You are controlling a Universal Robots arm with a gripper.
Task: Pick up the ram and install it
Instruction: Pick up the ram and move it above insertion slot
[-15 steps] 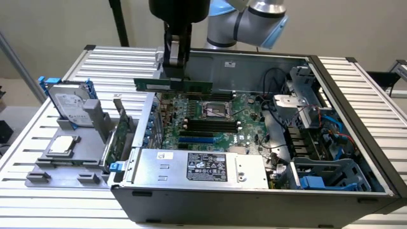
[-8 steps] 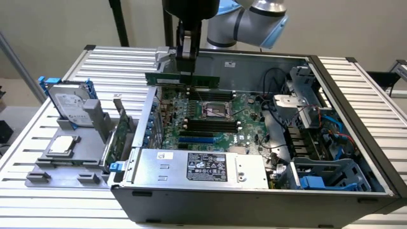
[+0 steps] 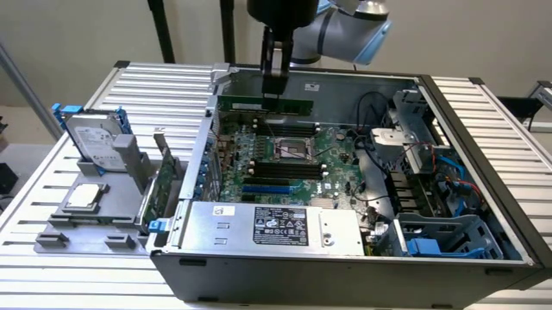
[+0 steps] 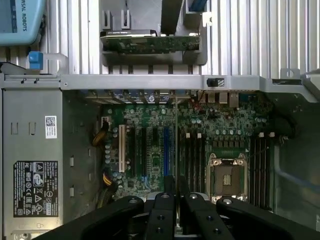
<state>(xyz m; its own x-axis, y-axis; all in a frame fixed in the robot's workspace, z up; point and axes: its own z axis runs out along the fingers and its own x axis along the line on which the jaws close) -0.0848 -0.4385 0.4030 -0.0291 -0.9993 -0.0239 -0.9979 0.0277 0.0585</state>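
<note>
My pincer (image 3: 273, 94) is closed on the ram (image 3: 293, 104). I hold it by the middle of its top edge. The ram is a long, thin green stick, and it lies level in my grip. It hangs inside the open computer box (image 3: 345, 271), close to the far wall, over the green board (image 3: 340, 152) at the bottom of the box. Under it are some long black slots. I cannot tell if the ram touches them.

Nearer the middle of the board is the square metal spot for the chip (image 3: 293, 150). On the near side of that spot lie more black slots (image 3: 280, 169). A silver power box (image 3: 216, 226) with a black sticker sits at the front of the computer box.

From my wrist I look straight down. My pincer's (image 4: 172, 195) dark fingers are close together over the board, with the chip spot (image 4: 228, 175) just beside them.

The computer box stands on a desk (image 3: 164, 84) made of metal strips. On the exterior view's left, outside the box, a grey holder (image 3: 82, 223) sits on the desk. A hard drive (image 3: 95, 139) stands up in it, and a bigger green card (image 3: 164, 184) stands on its edge next to the box wall.
</note>
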